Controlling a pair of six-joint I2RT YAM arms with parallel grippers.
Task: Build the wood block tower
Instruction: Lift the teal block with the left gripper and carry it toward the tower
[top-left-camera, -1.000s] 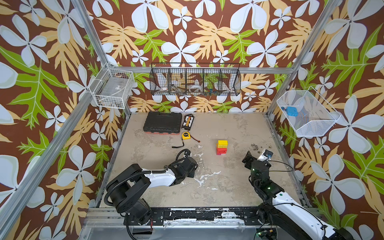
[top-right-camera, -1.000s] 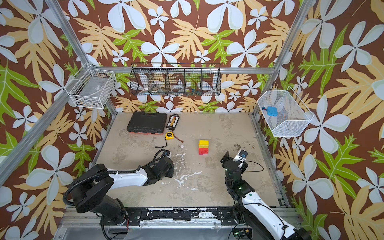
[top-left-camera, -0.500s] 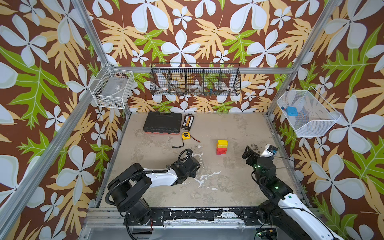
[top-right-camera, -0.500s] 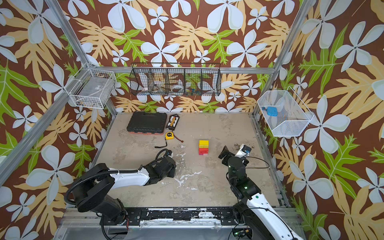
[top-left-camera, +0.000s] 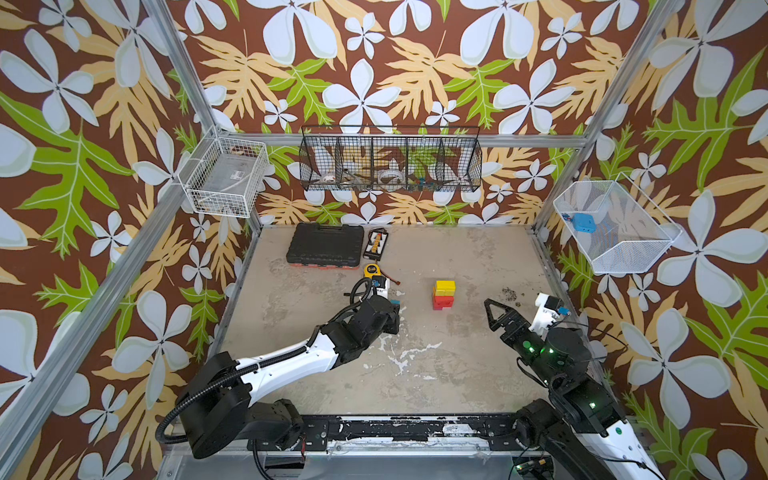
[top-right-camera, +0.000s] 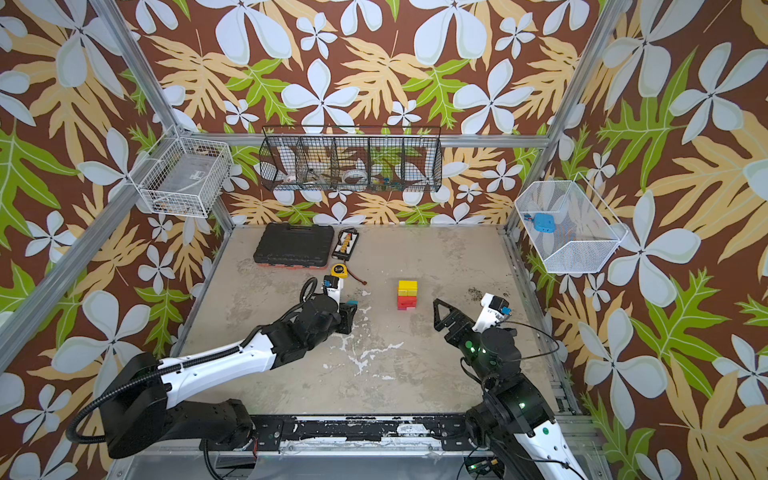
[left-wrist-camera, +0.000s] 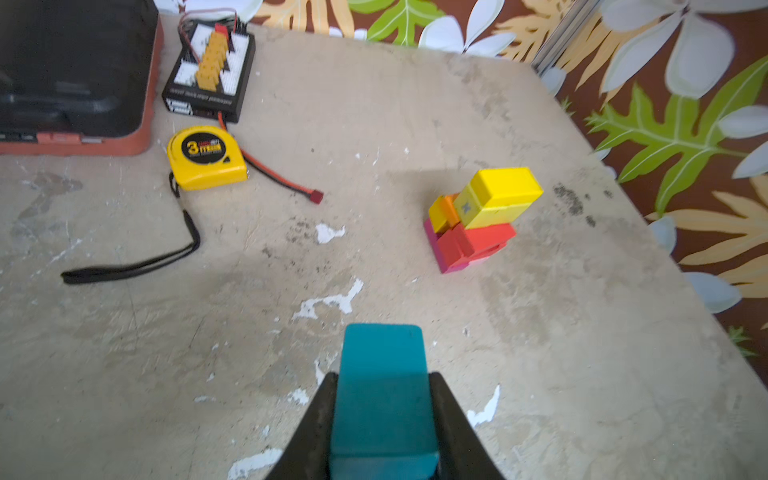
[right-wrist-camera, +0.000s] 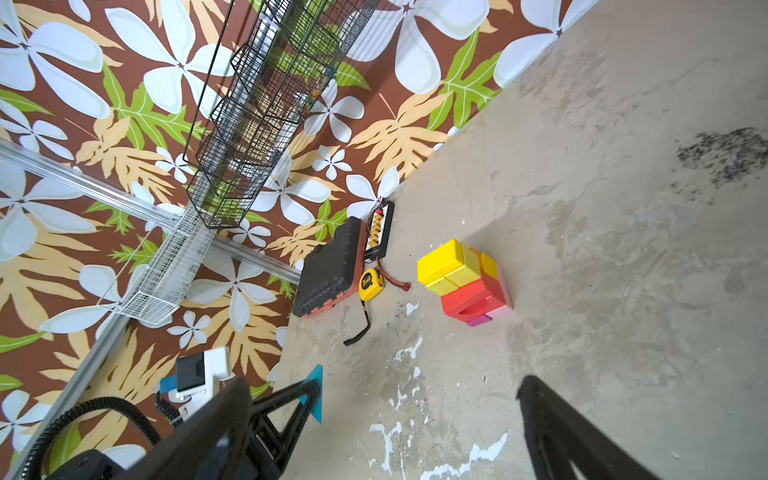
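Observation:
The tower (top-left-camera: 444, 294) (top-right-camera: 407, 294) stands mid-table: pink and magenta at the bottom, red above, orange and yellow blocks on top (left-wrist-camera: 478, 220) (right-wrist-camera: 465, 282). My left gripper (top-left-camera: 395, 311) (top-right-camera: 349, 313) (left-wrist-camera: 382, 378) is shut on a teal wood block (left-wrist-camera: 382, 395) (top-left-camera: 397, 300) (right-wrist-camera: 314, 392). It hovers left of the tower, a short gap away. My right gripper (top-left-camera: 496, 316) (top-right-camera: 442, 311) (right-wrist-camera: 382, 415) stands open and empty to the right of the tower, jaws wide apart over bare table.
A black tool case (top-left-camera: 324, 245), a small charger board (top-left-camera: 376, 243) and a yellow tape measure (top-left-camera: 372, 270) with a black strap lie at the back left. A red-tipped cable (left-wrist-camera: 291, 185) runs from the board. Wire baskets (top-left-camera: 390, 160) hang on the walls.
The left gripper has closed on the teal block and carried it up and toward the tower. The right gripper has opened a bit wider and its arm has raised it.

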